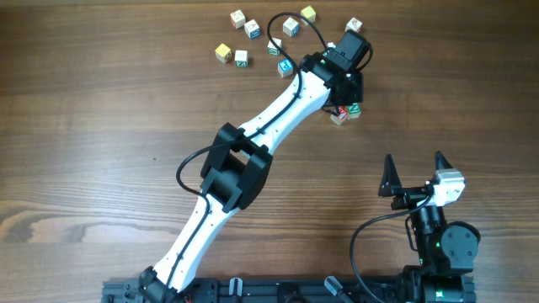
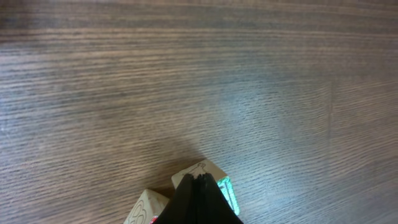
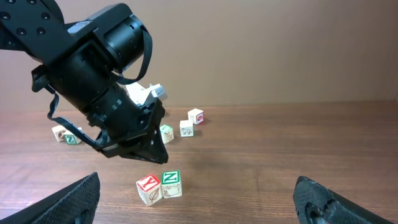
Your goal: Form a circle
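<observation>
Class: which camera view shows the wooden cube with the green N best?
The right wrist view: the green N cube sits unobstructed, letter readable, beside a red-letter cube. Overhead it is tiny, partly tucked under the left arm. In the left wrist view the shut left gripper hides much of it.

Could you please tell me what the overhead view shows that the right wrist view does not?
Only overhead: the whole left arm down to its base, and the full scatter of loose cubes. Only right wrist: the pair of cubes unobstructed, side by side, one with a red letter, one with a green N, under the shut left gripper. Both: that gripper over the pair, some loose cubes, the wooden table, and the open right gripper.
</observation>
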`<state>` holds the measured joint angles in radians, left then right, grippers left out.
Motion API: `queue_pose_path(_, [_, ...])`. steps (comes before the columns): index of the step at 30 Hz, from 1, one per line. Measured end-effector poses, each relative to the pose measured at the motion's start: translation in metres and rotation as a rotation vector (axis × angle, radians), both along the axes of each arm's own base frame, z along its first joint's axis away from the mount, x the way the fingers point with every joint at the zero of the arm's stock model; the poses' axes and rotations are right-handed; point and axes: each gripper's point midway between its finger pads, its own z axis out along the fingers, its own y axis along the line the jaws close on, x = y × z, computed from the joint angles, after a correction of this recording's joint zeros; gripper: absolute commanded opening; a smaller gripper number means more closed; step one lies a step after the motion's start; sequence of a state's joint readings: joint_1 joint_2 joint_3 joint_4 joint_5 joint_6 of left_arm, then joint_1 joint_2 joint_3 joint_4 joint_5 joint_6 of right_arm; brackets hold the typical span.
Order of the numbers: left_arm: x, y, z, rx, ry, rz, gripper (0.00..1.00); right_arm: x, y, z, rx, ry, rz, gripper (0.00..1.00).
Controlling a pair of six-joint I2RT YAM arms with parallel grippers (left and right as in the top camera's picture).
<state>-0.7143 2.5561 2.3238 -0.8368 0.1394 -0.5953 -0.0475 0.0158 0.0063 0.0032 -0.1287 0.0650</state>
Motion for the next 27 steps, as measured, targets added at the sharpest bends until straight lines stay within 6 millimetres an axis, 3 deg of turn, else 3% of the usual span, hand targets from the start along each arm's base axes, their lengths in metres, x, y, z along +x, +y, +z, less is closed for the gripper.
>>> queue_pose_path(18, [0.001,0.003,-0.001,0.009,0.007,0.039,0.04,0.0,0.0,0.0,0.0,0.0,0.0,1.0])
queue_pose_path(27, [0.017,0.002,0.005,0.004,-0.063,0.071,0.04,0.0,0.0,0.0,0.0,0.0,0.0,1.0])
